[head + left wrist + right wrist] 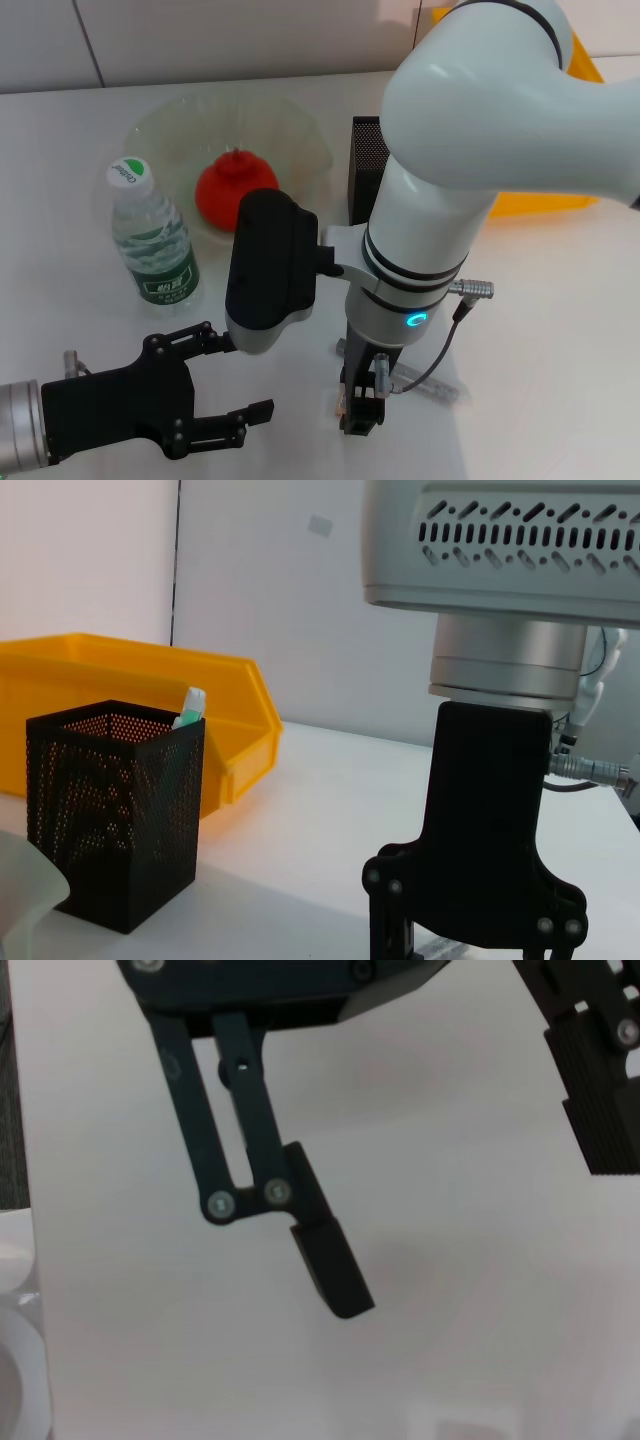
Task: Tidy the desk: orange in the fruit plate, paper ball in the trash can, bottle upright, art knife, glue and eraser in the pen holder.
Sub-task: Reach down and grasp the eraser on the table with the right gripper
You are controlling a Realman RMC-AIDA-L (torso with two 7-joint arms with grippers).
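Bench (560, 330) carries trash can (545, 200) at far right, fruit plate (160, 125) holding orange (222, 190), upright bottle (152, 240) beside plate, pen holder (365, 170); right claw (360, 415) points down at bench, finger spread indeterminate; left claw (235, 385) open, empty

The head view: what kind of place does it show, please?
Probably an office desk staged for a tidying exercise: a white table with a mesh pen holder, a water bottle, a fruit plate holding an orange, and a yellow trash can.
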